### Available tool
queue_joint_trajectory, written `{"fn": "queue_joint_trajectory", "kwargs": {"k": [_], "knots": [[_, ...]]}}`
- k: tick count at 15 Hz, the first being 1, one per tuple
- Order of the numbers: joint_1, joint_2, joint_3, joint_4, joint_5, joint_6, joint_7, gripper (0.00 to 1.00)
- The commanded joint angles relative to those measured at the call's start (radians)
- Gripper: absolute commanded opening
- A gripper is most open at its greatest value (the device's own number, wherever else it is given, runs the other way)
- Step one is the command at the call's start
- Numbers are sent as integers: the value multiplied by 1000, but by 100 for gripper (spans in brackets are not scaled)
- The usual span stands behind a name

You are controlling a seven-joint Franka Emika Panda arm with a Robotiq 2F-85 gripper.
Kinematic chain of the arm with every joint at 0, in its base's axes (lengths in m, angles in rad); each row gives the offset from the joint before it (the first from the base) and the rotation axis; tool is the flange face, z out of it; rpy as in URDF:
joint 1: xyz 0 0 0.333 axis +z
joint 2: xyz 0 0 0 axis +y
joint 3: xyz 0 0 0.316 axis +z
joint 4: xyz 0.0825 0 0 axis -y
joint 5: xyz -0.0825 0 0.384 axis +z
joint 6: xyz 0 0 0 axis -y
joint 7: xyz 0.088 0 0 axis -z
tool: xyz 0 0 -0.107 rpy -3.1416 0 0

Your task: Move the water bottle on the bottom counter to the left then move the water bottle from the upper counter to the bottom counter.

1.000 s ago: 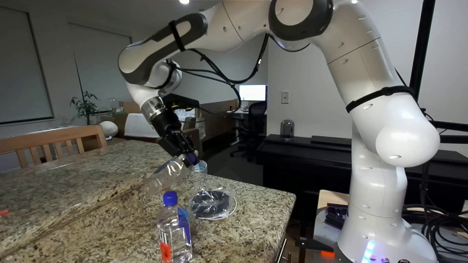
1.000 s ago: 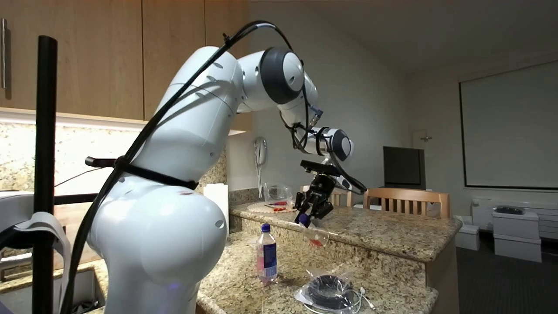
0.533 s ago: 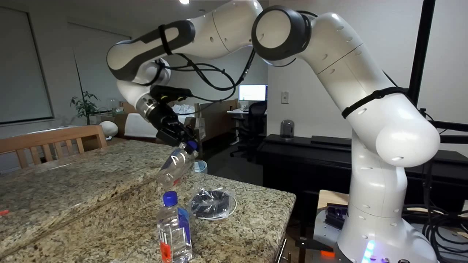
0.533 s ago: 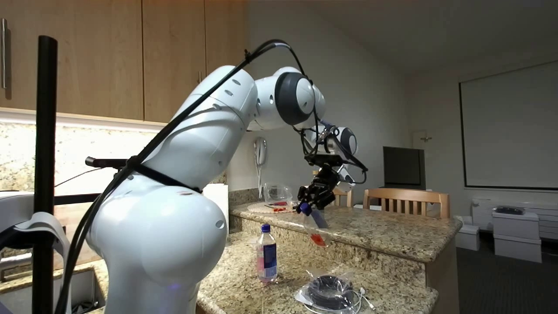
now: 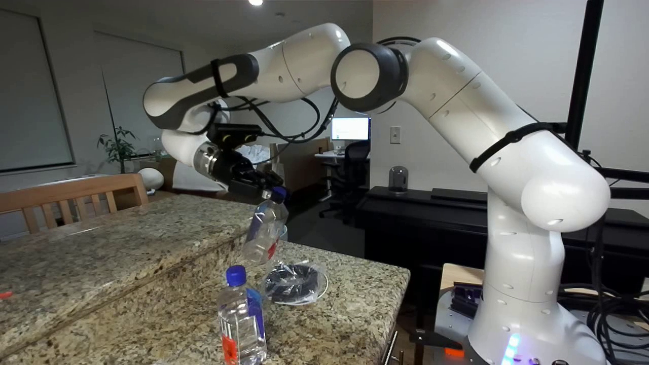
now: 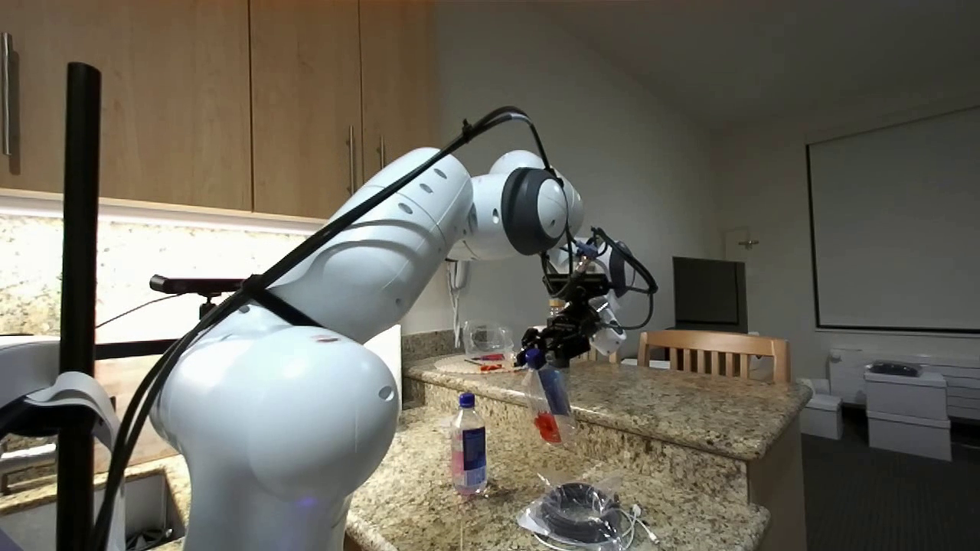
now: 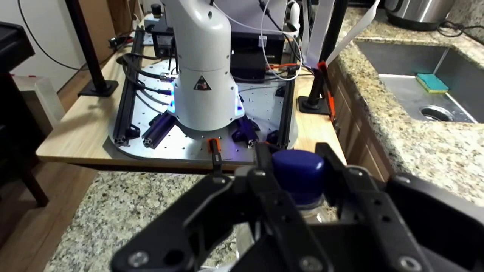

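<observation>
The gripper [image 7: 296, 156] pinches a water bottle [image 5: 266, 228] at its blue cap, a finger on either side. The held bottle hangs tilted above the bottom counter [image 5: 345, 319], its cap tipped toward the arm [image 5: 456, 91] and its base toward the upper counter [image 6: 674, 398]; a reddish patch shows low on it, along with a bluish label. A second water bottle [image 5: 242, 324] stands upright on the bottom counter, between the upper counter and the edge that faces the arm. It too bears a bluish label and, near its base, a reddish-orange patch. A bagged black coil [image 6: 578, 514] lies on the same counter, nearer the end edge than the standing bottle.

In an exterior view, a clear container [image 6: 488, 337] stands near the left end of the upper counter, beside small red things [image 6: 490, 367] on a round mat [image 6: 450, 366]. A wooden chair [image 6: 716, 339] rises behind the upper counter's far edge. In the wrist view, a sponge [image 7: 432, 83] lies in the sink [image 7: 393, 56].
</observation>
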Motion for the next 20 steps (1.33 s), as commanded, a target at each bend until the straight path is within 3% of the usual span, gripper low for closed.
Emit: {"fn": "queue_joint_trajectory", "kwargs": {"k": [1, 7, 20], "knots": [[7, 65, -7, 92, 31, -97, 12, 14], [30, 129, 19, 152, 60, -102, -27, 14], [80, 228, 15, 161, 57, -173, -17, 14]]}}
